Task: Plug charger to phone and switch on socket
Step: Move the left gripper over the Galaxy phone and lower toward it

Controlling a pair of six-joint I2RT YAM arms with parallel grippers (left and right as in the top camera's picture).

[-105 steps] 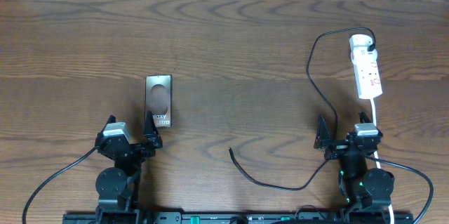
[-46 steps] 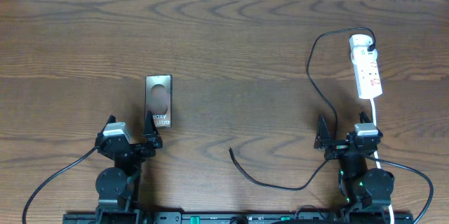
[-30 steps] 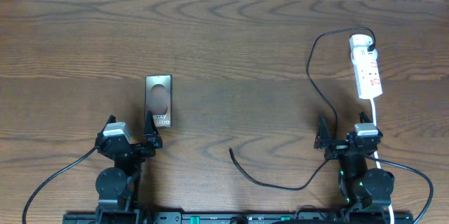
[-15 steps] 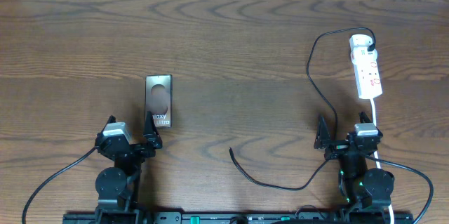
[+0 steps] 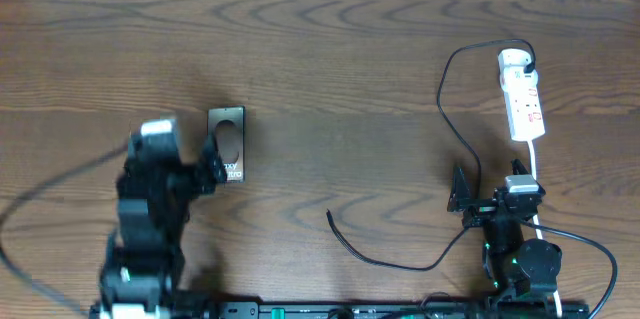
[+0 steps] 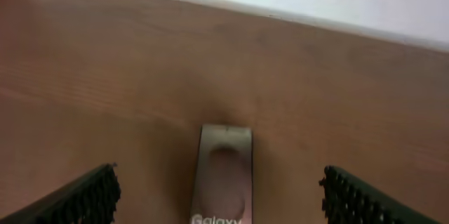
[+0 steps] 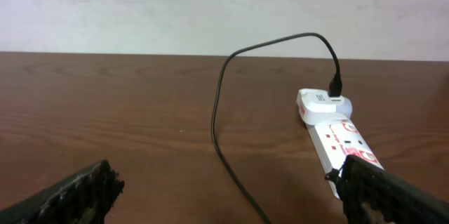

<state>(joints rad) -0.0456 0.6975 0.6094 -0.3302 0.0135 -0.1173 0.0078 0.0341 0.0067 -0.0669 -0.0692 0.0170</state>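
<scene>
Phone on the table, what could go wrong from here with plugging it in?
The phone lies flat on the table, framed by the open left pincer, so a grip could skid it away. The charger runs close past the open right pincer; a careless reach might snag it and tug the socket.

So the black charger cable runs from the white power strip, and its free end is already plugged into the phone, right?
Not quite. The charger cable does run from the power strip, but its free end lies loose on the table, well apart from the phone. The overhead view shows this.
</scene>
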